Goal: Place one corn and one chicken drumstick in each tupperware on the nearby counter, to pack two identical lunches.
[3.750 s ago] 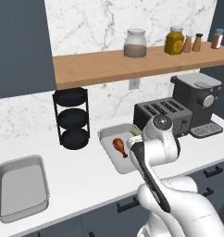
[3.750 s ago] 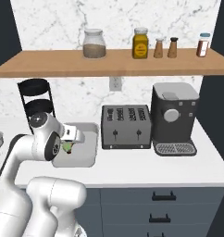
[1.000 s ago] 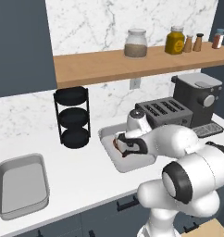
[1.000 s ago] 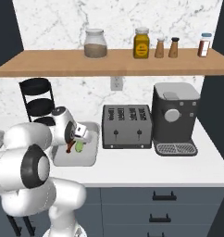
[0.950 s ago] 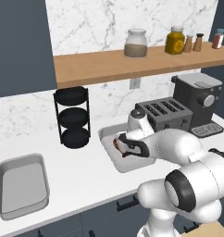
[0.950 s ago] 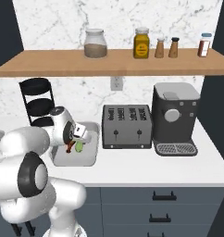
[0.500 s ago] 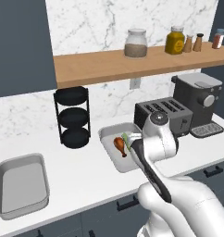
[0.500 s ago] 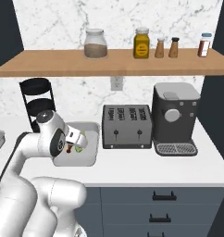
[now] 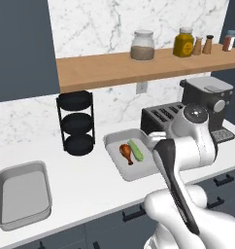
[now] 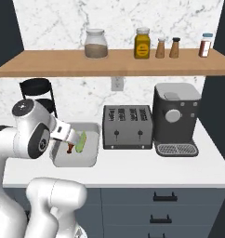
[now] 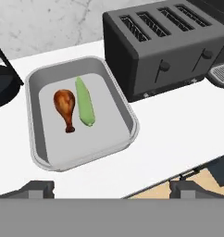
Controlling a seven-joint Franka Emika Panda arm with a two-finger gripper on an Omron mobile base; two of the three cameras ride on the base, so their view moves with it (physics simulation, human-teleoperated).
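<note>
Here, open tool (image 11: 111, 186) with nothing between its tips, above the white surface (image 11: 169, 125), husked green corn (image 11: 84, 107) beside chicken drumstick (image 11: 66, 108) inside the grey tupperware (image 11: 117, 97) next to the toaster (image 11: 164, 46), second tupperware (image 9: 3, 176) well apart near the black tiered rack (image 9: 76, 122).

**White marble kitchen, dark cabinets**

Backed by a marble wall (image 10: 63, 21) veined in grey, with dark blue-grey panels at both sides. Crossed by a wooden shelf (image 9: 114, 70) carrying a glass jar (image 9: 142, 46), an amber jar (image 10: 142, 43) and small shakers (three of them). Fitted with a wall outlet (image 10: 116, 83) just under the shelf. Furnished with a black rack (image 9: 77, 121), a toaster (image 10: 127, 126) and a coffee machine (image 10: 175, 119), side by side. Evenly lit.
</note>
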